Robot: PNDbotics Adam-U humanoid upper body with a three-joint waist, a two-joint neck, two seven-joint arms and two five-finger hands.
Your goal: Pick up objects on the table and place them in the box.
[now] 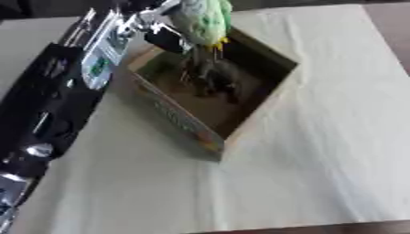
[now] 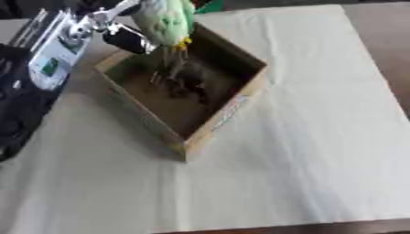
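Left hand (image 1: pixel 164 34), at upper left of the frame, pinches a green toy (image 1: pixel 202 18) above the box's (image 1: pixel 188 123) inside, near the far wall, and we judge that letting go here could bounce it off the rim onto the cloth (image 1: pixel 320 137).

I see a staged test bench, likely a lab: a table (image 2: pixel 320 137) under plain pale cloth (creased), one cardboard box (image 2: pixel 216 125), nothing homely.

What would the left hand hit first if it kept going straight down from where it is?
Probably the dark objects lying in the box; the left hand holds the green toy above them. Depth is unclear.
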